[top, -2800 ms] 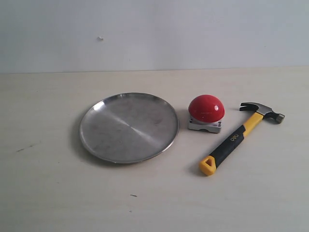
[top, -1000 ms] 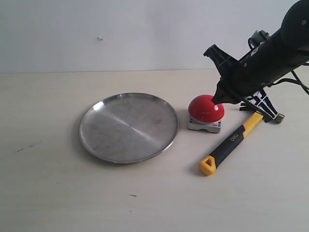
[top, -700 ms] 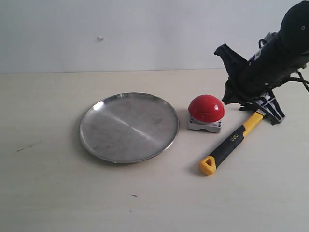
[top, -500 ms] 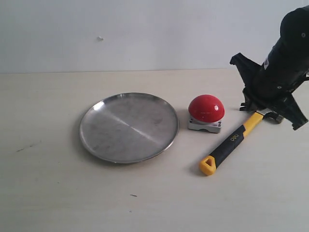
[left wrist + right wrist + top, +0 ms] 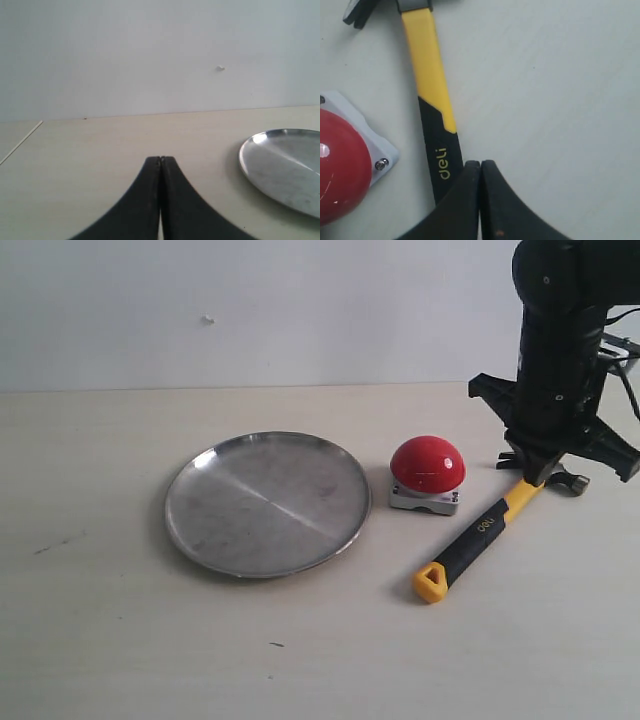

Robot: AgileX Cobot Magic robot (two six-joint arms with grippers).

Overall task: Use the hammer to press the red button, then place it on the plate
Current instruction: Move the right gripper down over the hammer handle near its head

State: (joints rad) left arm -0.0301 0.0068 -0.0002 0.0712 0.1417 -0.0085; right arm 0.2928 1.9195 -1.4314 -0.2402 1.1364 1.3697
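Note:
The hammer (image 5: 482, 528) lies flat on the table, right of the red button (image 5: 428, 464), with its yellow loop toward the front; its dark head is partly hidden behind my right arm. My right gripper (image 5: 538, 478) points straight down over the handle near the head. In the right wrist view that gripper (image 5: 480, 163) is shut and empty, its tips just beside the black part of the hammer (image 5: 431, 95), with the red button (image 5: 340, 167) off to one side. The silver plate (image 5: 267, 502) sits left of the button. My left gripper (image 5: 160, 159) is shut and empty, away from the plate (image 5: 282, 165).
A pale wooden table (image 5: 120, 640) carries everything and a plain white wall (image 5: 250, 310) stands behind it. The left arm does not show in the exterior view. A cable (image 5: 628, 390) hangs at the right arm's far side.
The right arm came in from the right, passed slanted above the button, then swung back right and upright; it now points down over the hammer's head end. Hammer, button and plate have not moved.

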